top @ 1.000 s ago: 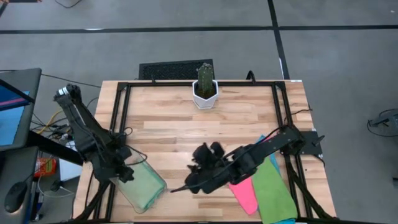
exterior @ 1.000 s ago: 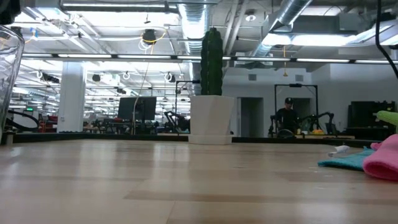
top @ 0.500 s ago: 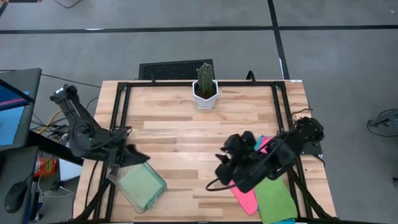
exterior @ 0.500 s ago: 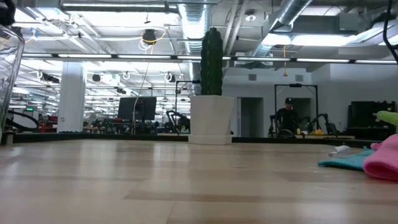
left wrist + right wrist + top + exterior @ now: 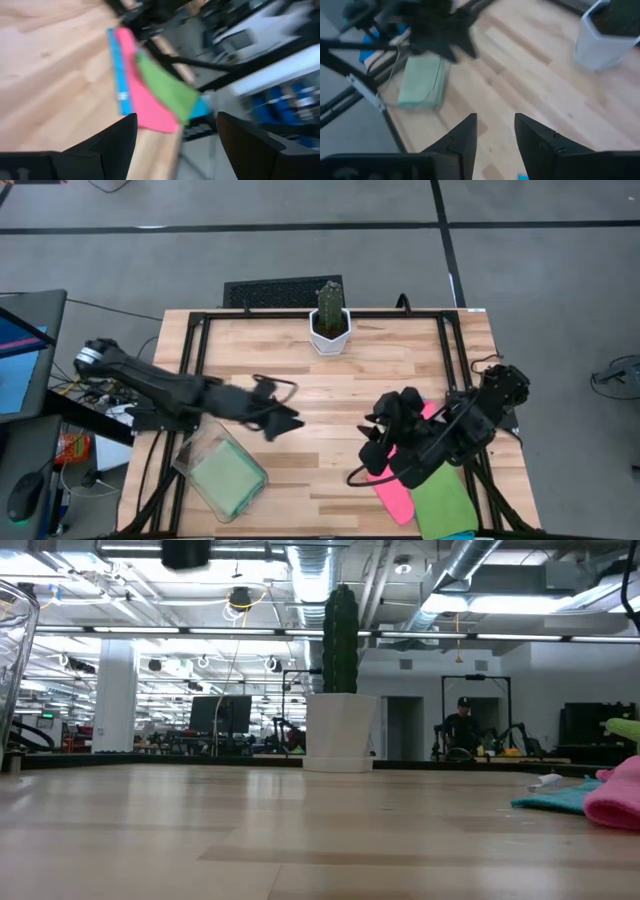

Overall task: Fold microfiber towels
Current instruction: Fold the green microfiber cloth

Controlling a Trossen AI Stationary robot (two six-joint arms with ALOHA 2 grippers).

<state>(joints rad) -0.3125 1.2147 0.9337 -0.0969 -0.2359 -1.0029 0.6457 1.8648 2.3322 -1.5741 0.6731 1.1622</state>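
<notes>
One light green towel (image 5: 230, 481) is seen lying folded inside the clear plastic bin (image 5: 190, 461), at the table's near left corner well away from the potted cactus (image 5: 329, 317), while the pink towel (image 5: 394, 492), green towel (image 5: 440, 499) and blue towel (image 5: 118, 75) lie unfolded in a pile at the near right edge, so most of the task is judged undone. The left gripper (image 5: 283, 421) is held open and empty above bare wood between cactus and bin, and the right gripper (image 5: 372, 451) is held open and empty just beside the pile. A wide stretch of bare table (image 5: 260, 345) is left in front of the cactus for spreading a towel, though the pile partly overhangs the near right edge and the black frame rails run close by.
</notes>
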